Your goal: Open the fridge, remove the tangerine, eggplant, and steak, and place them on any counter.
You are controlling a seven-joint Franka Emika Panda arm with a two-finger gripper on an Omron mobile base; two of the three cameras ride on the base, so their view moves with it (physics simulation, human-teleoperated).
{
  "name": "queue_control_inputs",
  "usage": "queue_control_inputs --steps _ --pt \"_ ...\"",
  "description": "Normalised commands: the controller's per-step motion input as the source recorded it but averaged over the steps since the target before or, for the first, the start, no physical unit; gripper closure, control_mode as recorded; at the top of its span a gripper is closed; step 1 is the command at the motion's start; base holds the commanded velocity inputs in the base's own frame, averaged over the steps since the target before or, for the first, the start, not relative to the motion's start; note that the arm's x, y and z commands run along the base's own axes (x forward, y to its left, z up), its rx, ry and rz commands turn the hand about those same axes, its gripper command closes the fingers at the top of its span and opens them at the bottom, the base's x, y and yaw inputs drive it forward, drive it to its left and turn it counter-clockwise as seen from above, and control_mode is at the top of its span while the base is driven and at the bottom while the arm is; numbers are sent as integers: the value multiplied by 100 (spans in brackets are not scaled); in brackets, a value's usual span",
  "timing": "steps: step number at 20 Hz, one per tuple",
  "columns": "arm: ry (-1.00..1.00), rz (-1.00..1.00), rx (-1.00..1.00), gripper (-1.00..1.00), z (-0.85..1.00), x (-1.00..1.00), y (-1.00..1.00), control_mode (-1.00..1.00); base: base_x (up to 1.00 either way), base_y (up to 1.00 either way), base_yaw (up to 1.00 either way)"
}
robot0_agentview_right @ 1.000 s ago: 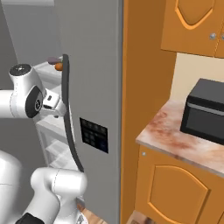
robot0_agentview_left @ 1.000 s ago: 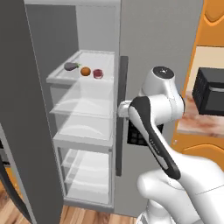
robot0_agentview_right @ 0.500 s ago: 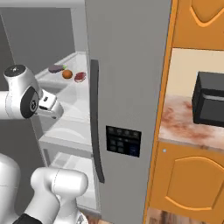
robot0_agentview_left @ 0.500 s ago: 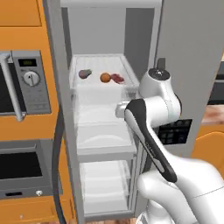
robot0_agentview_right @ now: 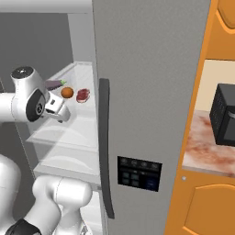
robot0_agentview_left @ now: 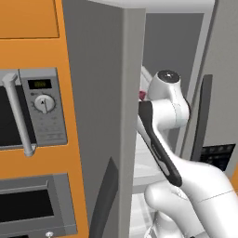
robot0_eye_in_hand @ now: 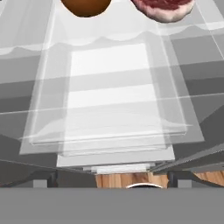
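**Arm reaches into the open fridge, jaws spread and empty**

Nearest in the right base view, the white arm rises from the lower left, bends at a rounded elbow and turns its hand toward the open left half of the fridge (robot0_agentview_right: 151,82). The gripper (robot0_agentview_right: 63,114) sits just in front of the upper shelf (robot0_agentview_right: 69,133), below the level of the food. In the hand view the two dark finger tips (robot0_eye_in_hand: 43,179) stand far apart at the bottom corners with nothing between them, so the jaws are spread wide and hold nothing.

In the left base view the open fridge door (robot0_agentview_left: 109,116) stands edge-on close to the camera and hides most of the interior; the arm's upper links show past its edge, and the hand itself is concealed behind the door.

Farther in, on the translucent shelf, the tangerine (robot0_agentview_right: 67,92) lies between the eggplant (robot0_agentview_right: 54,84) and the steak (robot0_agentview_right: 83,94). The hand view cuts off the tangerine (robot0_eye_in_hand: 85,6) and the steak (robot0_eye_in_hand: 164,9) at its top edge. Stacked clear shelves fill the space below them.

Farthest right, the marbled counter (robot0_agentview_right: 206,151) carries a black box-like appliance (robot0_agentview_right: 224,114), cut off by the frame edge. In the left base view an oven panel with a dial (robot0_agentview_left: 44,103) sits left of the fridge.
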Motion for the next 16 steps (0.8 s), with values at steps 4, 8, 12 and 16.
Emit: queue_control_inputs --steps 4,8,12,16 --pt "-16 7 1 -100 34 -2 20 -100 0 0 0" --pt "-32 2 0 -100 86 -21 7 -100 0 0 0" --pt "-16 0 0 -100 46 49 0 -100 0 0 0" --pt "0 0 0 -100 2 100 0 -100 0 0 0"
